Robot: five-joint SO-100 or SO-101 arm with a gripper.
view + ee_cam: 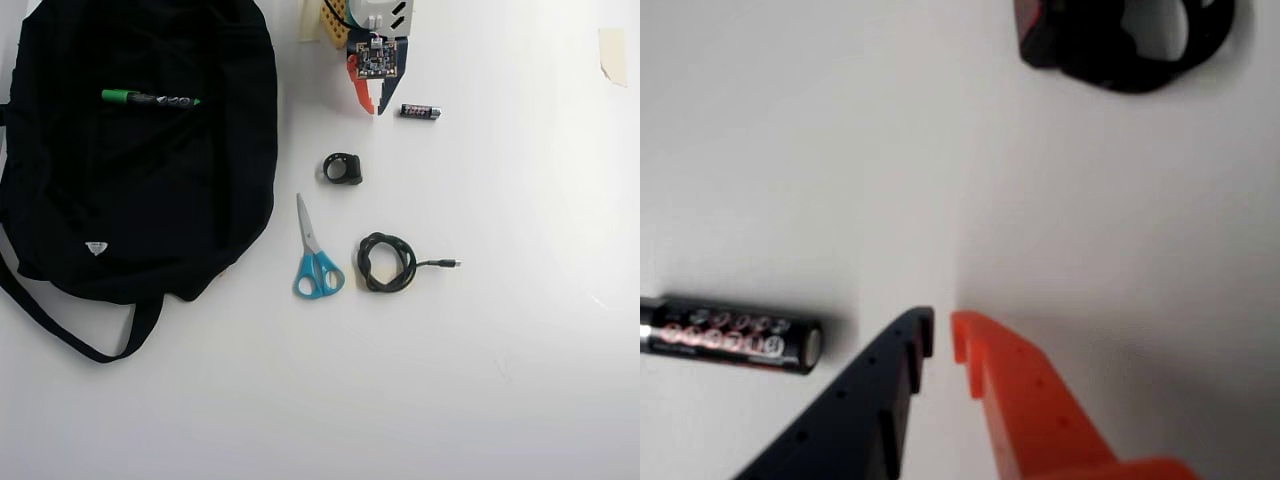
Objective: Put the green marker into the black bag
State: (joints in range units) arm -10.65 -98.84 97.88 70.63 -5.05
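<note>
Marker: the green marker (150, 99) lies on top of the black bag (140, 190), near the bag's upper end, at the far left corner of the table in the overhead view.
Long axis: left to right, almost parallel to the table's far edge, green cap toward the left.
Gripper: the gripper (371, 106) sits near the middle of the far edge, fingers closed to a thin slit with nothing between them, seen also in the wrist view (942, 330).
Bearing: the marker lies well to the gripper's left in the overhead view, at about the same depth.
Neighbours: a battery (420, 112) just beside the gripper; a small black ring-like piece (343, 168), scissors (315, 262) and a coiled cable (388, 262) toward the middle.
Surface: plain white table (520, 350), evenly lit; room not visible.
</note>
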